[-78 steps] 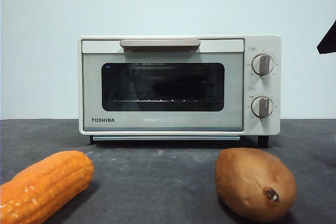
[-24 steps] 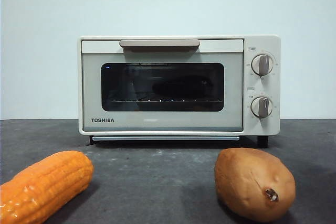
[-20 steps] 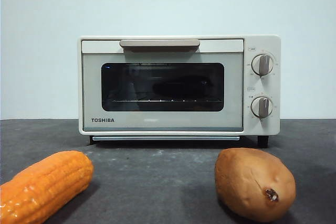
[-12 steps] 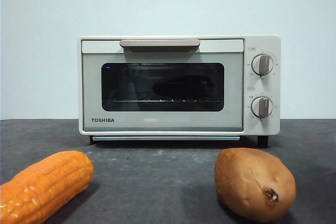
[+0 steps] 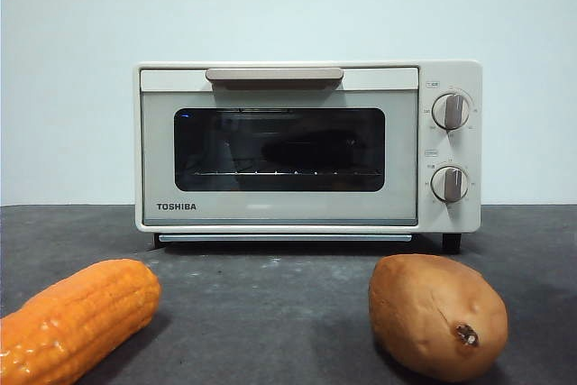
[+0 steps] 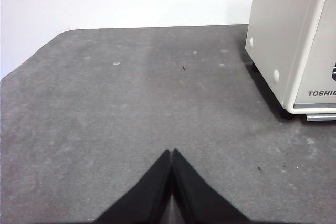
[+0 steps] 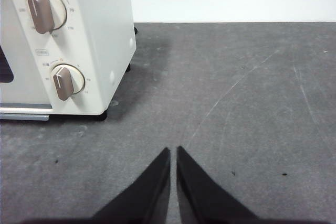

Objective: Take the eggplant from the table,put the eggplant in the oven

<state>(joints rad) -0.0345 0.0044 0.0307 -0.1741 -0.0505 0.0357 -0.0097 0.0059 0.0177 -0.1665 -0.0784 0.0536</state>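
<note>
The oven [image 5: 306,146] stood on the grey surface [image 5: 270,304] against the white wall, its door closed and its handle [image 5: 274,74] along the top edge. Behind the dark glass, a long dark shape lay on the wire rack [image 5: 279,171]; this looked like the eggplant [image 5: 311,149], though the glass dimmed its colour. Two knobs [image 5: 450,111] sat one above the other on the oven's right panel. In front, an orange corn cob [image 5: 77,317] lay at the near left and a brown sweet potato [image 5: 438,315] at the near right, well apart from each other.

The left tool [image 6: 171,153] hovered over bare surface beside the oven's left side, its jaws pressed together and holding nothing. The right tool [image 7: 173,150] hovered over the surface near the knob side, its jaws nearly together with only a thin slit, also holding nothing.
</note>
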